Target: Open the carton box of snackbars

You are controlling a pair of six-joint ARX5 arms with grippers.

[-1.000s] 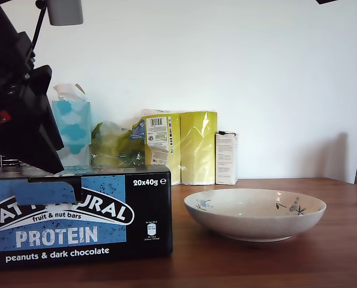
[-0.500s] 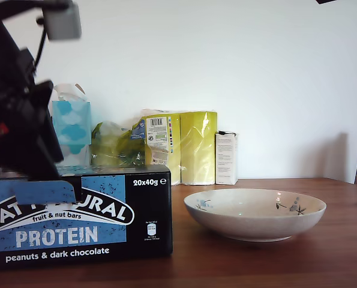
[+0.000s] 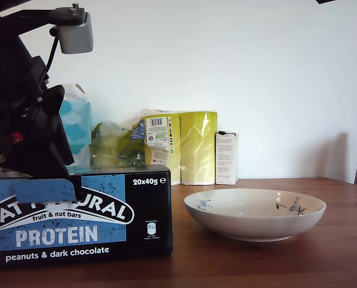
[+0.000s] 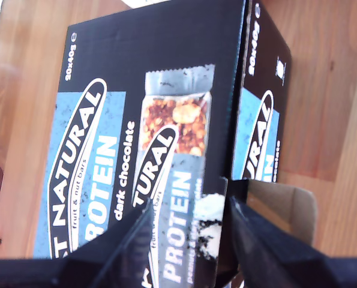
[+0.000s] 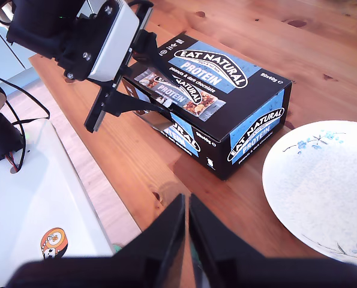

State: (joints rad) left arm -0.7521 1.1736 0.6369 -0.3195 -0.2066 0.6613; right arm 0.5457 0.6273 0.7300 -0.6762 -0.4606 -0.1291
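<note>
The brown wooden table [image 3: 268, 267] lies below both sets of jaws. On it, the wide black-and-blue cardboard carton box of snackbars [image 3: 76, 237] sits right at my first gripper [image 4: 191, 209]. Those jaws stand partly apart astride the lid's front edge; I cannot tell whether they pinch it. The pale floral ceramic bowl [image 3: 250, 228] and the box lie ahead of my second gripper [image 5: 186, 203], its jaws nearly touching and empty.

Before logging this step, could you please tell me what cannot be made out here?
Whether my first gripper pinches the flap of the carton box of snackbars: first wrist view, its fingers cover contact.
The bars inside: cardboard covers them, every view.
Its end: cut by the exterior view's left edge.
Print on the white carton: exterior view, too small.
</note>
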